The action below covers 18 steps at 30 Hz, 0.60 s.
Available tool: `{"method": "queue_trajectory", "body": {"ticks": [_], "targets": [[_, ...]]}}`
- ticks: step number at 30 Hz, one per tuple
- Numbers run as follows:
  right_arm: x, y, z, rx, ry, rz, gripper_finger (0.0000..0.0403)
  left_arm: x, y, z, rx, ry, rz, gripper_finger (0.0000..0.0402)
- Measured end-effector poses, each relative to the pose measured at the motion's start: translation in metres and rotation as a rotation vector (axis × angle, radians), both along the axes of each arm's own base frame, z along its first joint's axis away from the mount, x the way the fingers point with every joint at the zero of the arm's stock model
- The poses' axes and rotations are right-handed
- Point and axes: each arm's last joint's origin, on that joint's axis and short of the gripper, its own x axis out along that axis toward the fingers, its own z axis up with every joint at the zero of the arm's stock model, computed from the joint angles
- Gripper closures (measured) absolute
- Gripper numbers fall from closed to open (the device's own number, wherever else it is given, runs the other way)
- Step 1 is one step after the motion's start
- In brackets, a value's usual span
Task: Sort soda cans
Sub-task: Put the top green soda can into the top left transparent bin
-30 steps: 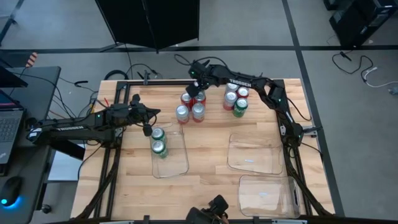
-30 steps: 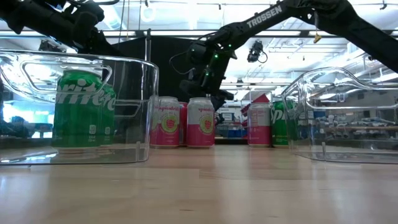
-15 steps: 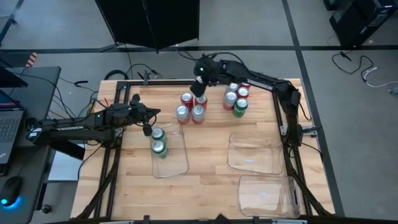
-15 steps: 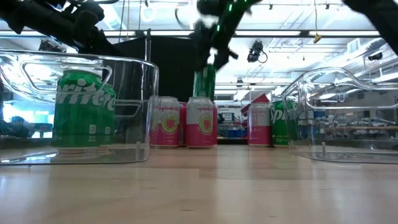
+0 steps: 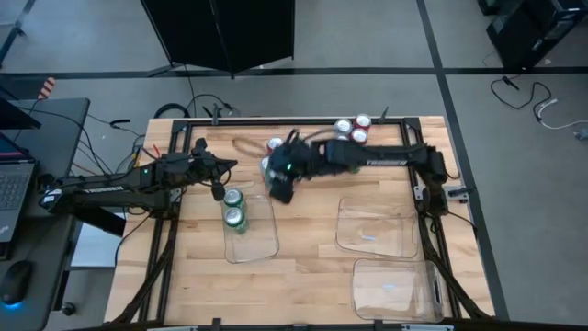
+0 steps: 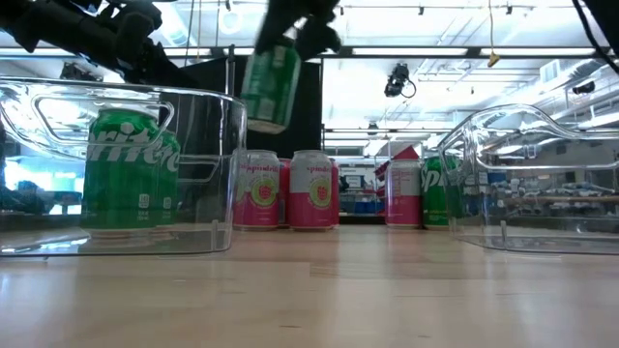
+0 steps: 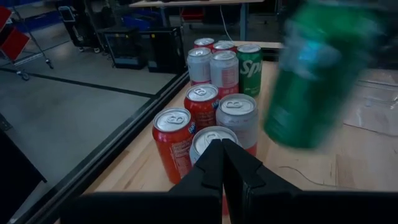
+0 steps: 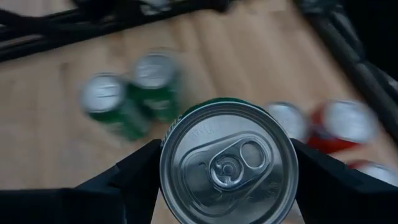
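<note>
Above the table at centre frame, my right gripper (image 5: 280, 179) clamps a green can (image 6: 270, 82), carried toward the left tray (image 5: 257, 246) where two green cans (image 5: 233, 208) stand. Next I'd lower it beside them, though blur hides clearance. Left gripper (image 5: 217, 167) waits closed, left of centre.

Both arms are showing black, jointed links with white lettering along them; a green light is glowing on the right arm (image 5: 287, 168), near its wrist.

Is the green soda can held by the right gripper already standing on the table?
No, the green soda can hangs in the air in the right gripper.
</note>
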Motion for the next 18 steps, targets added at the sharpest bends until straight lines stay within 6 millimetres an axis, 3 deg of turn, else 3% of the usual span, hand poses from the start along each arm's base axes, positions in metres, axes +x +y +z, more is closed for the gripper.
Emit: {"method": "queue_trajectory", "body": {"ticks": [5,9,18], "targets": [[0.022,0.014,-0.021,0.06,-0.036,0.066,0.0117,0.0,0.0,0.0,0.0,-0.002,0.0,0.0398],[0.035,0.006,-0.043,0.053,-0.011,0.063,0.0117,0.0,0.0,0.0,0.0,-0.002,0.0,0.0398],[0.048,-0.009,-0.068,0.029,0.027,0.066,0.0117,0.0,0.0,0.0,0.0,0.003,0.002,0.0398]]}}
